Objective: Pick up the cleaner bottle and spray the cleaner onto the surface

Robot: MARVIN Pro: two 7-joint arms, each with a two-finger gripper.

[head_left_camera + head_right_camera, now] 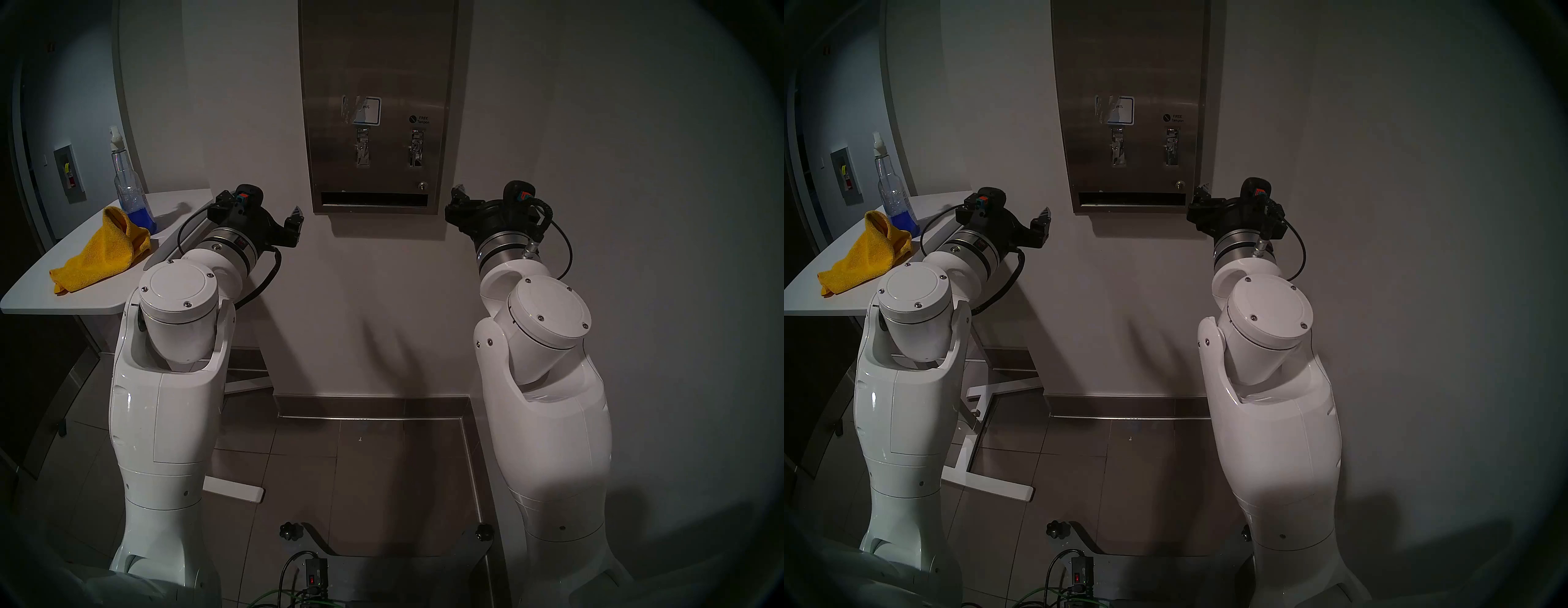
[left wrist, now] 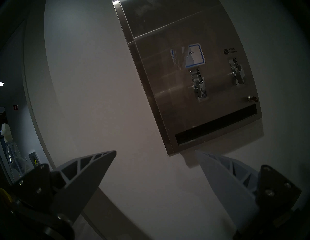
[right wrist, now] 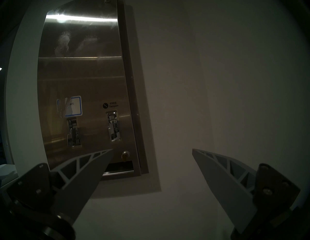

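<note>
The tall clear plastic spray bottle (image 1: pixel 127 182) with blue liquid (image 1: pixel 142 218) stands upright at the white surface's (image 1: pixel 38 284) far edge, touching a crumpled yellow cloth (image 1: pixel 102 250). Both the left pincer (image 2: pixel 156 152) and right pincer (image 3: pixel 152 150) gape empty, flanking the brushed steel wall dispenser's (image 1: pixel 377 63) bottom corners.

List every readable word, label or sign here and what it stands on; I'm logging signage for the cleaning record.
"FREE Tampon": printed beside a round black symbol above the right knob on the tall brushed stainless-steel wall dispenser panel.
Torn blue-bordered white sticker above the left knob: a few letters remain, too blurred to read.
Clear plastic spray bottle with blue liquid: no label text can be made out.
</note>
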